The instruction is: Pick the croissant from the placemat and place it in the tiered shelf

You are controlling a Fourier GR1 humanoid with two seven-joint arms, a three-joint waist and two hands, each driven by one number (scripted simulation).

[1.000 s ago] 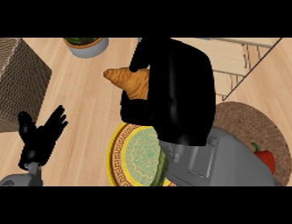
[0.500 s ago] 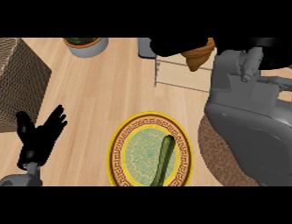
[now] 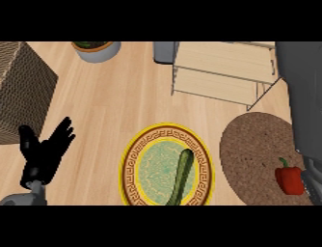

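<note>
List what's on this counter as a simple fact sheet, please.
left hand: open, fingers up, resting at lower left
right hand: out of view; only its grey forearm shows along the right edge
tiered shelf: top centre
croissant: not visible
placemat: round, brown, with a red bell pepper on it
plate: yellow rim, a cucumber lying on it
woven box: upper left
potted plant: top edge

Bright, even light across the counter (image 3: 114,111), shadows faint, grey forearm (image 3: 313,106) flatly shaded, source perhaps overhead
</note>
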